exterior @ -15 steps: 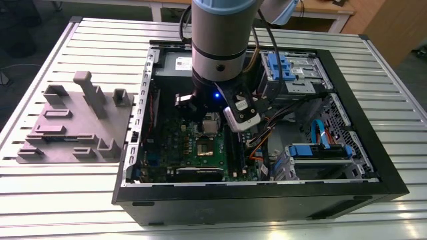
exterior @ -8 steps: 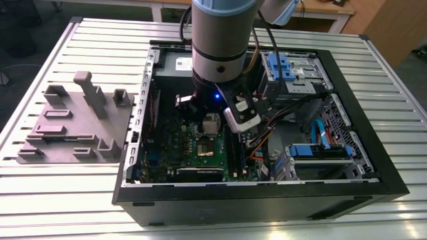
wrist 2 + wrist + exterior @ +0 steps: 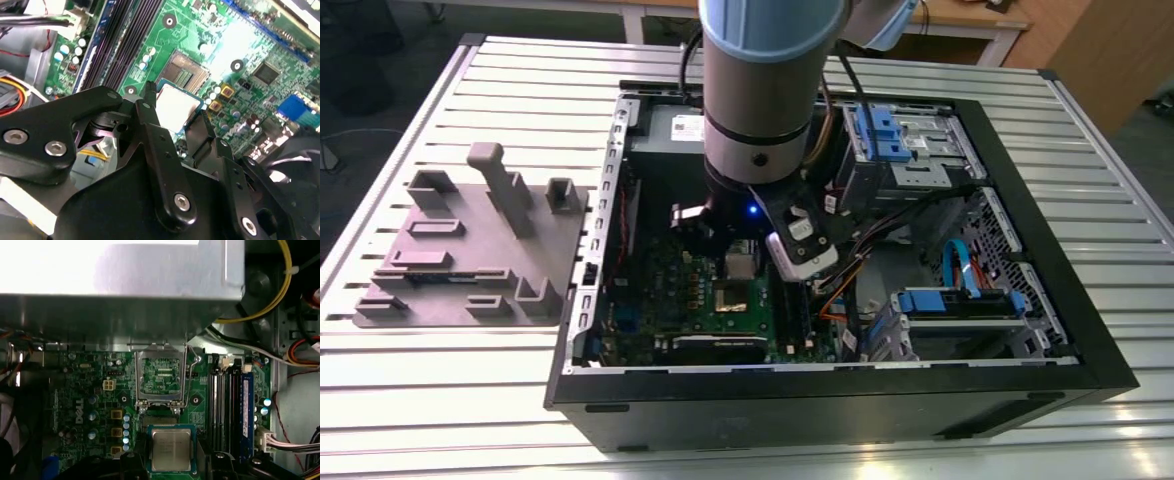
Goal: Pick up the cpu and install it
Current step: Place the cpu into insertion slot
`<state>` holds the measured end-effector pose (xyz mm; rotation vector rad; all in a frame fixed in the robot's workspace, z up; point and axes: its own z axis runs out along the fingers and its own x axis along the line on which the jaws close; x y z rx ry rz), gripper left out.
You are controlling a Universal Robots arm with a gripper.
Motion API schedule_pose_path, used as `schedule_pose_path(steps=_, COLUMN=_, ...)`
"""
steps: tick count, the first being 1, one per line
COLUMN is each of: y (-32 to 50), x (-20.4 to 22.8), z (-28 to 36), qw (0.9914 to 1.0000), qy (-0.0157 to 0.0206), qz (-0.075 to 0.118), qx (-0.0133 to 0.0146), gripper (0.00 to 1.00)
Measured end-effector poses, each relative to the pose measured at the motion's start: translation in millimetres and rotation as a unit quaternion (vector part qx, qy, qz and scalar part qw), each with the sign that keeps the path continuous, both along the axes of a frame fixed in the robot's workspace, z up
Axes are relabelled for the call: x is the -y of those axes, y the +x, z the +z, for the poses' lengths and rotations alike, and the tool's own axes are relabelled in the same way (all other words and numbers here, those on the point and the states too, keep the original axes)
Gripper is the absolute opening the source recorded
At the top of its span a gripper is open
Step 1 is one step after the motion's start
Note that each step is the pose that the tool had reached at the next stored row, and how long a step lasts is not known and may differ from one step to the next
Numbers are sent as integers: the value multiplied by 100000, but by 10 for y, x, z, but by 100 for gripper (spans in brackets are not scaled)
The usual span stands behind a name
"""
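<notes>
My gripper (image 3: 176, 116) is shut on the cpu (image 3: 174, 106), a small square chip with a silver-grey top, its black fingers (image 3: 148, 111) pressing on two opposite edges. In the first wrist view the cpu (image 3: 171, 449) hangs just short of the open socket (image 3: 159, 421), whose metal lid frame (image 3: 160, 376) is swung up. The socket (image 3: 184, 75) lies on the green motherboard (image 3: 250, 45), close beyond the chip. In the exterior view the gripper (image 3: 742, 266) hovers low inside the black computer case (image 3: 1067, 330), above the motherboard (image 3: 707, 300).
Black memory slots (image 3: 227, 405) run beside the socket. A grey metal box (image 3: 150, 285) and yellow and white cables (image 3: 260, 310) sit beyond it. Blue-tabbed drive bays (image 3: 907, 140) fill the case's right side in the exterior view. A grey fixture plate (image 3: 474, 250) lies outside the case at the exterior view's left.
</notes>
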<state>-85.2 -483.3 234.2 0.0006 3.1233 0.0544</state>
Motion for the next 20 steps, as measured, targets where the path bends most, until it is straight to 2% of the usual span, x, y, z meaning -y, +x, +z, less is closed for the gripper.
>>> schedule_pose_path(steps=6, y=-6, x=12, z=-104, qw=100000, qy=4, qz=3, qx=4, gripper=47)
schedule_pose_path(steps=9, y=-6, x=13, z=-104, qw=100000, qy=-76, qz=1, qx=-5, gripper=47)
schedule_pose_path(steps=11, y=-6, x=13, z=-106, qw=99999, qy=-333, qz=-1, qx=1, gripper=47)
schedule_pose_path(steps=20, y=-6, x=13, z=-106, qw=99999, qy=-439, qz=1, qx=0, gripper=47)
